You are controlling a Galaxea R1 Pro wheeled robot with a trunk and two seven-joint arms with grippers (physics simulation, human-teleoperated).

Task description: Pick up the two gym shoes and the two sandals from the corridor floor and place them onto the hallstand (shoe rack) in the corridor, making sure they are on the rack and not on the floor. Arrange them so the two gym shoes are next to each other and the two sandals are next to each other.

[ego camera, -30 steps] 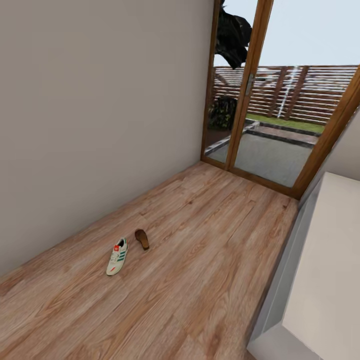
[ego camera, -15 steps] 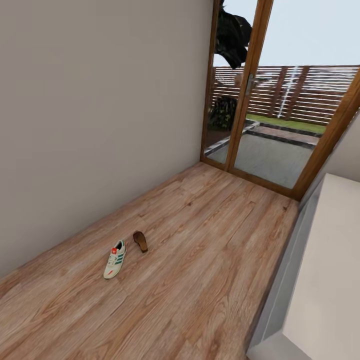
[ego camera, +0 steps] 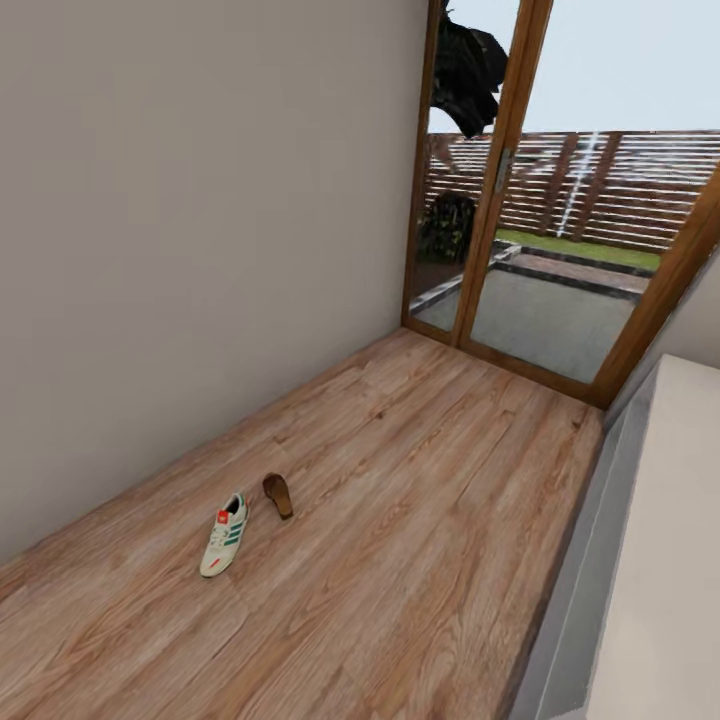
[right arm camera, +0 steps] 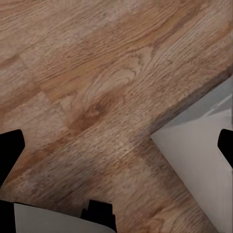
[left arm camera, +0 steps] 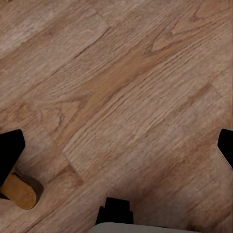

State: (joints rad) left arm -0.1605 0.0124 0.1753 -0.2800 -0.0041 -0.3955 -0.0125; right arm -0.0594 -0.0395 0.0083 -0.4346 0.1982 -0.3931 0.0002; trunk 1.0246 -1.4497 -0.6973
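1 gym shoe (ego camera: pixel 225 535) and 1 sandal (ego camera: pixel 278 495) lie on the corridor floor (ego camera: pixel 420 500) at 10 o'clock, near the wall. Both grippers hang spread and empty. The pale unit at 3 o'clock, possibly the hallstand (ego camera: pixel 660 560), could get clipped during approach.

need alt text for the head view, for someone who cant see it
A white sneaker and a brown sandal lie close together on a wood plank floor near a plain wall. A glass door stands ahead, and a pale grey bench edges the right.
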